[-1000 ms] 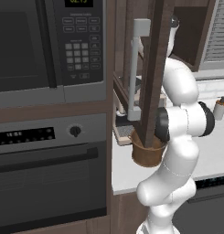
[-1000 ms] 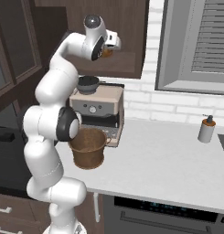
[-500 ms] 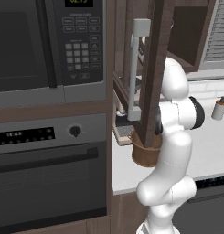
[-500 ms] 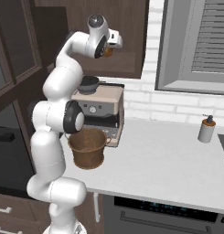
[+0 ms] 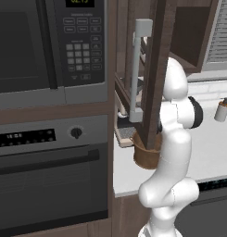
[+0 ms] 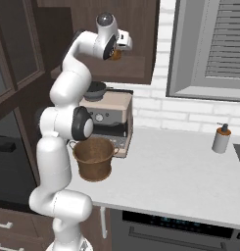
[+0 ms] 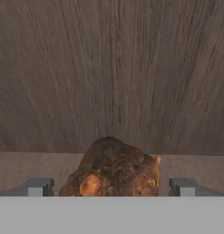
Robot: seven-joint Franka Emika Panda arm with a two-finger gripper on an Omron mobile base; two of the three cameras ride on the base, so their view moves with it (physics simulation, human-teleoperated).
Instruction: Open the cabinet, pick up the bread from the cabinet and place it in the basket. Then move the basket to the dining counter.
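- The claw (image 7: pixel 111 186) has its jaws spread wide apart, one fingertip (image 7: pixel 39 186) on each side of the bread (image 7: pixel 112 168), neither one pressing on it
- The bread, a lumpy golden-brown piece with darker patches, sits right between the jaws, just ahead of the claw on the cabinet shelf
- Past the bread, straight ahead of the claw, stands the wood-grain back wall of the cabinet (image 7: pixel 109 68)
- From the right base camera the claw (image 6: pixel 122 45) reaches into the open dark brown cabinet (image 6: pixel 136 29), with the bread (image 6: pixel 116 54) showing as a small brown lump at the hand
- The cabinet door (image 5: pixel 157 69) stands swung open, beside the arm, its long grey bar handle (image 5: pixel 138 69) upright on the door face
- Well below the claw the round brown basket (image 6: pixel 94 158) stands upright on the white bench (image 6: pixel 170 176), its thin handle (image 6: pixel 72 144) lying at the rim
- Just behind the basket, also below the claw, is a beige coffee machine (image 6: pixel 111 115) with a dark bowl-like top
- Far off to the side of the claw, on the same bench, a small grey soap bottle (image 6: pixel 220 139) stands near the window
- On the other side of the open door are the black-and-steel microwave (image 5: pixel 50 46) and, under it, the oven (image 5: pixel 50 171)
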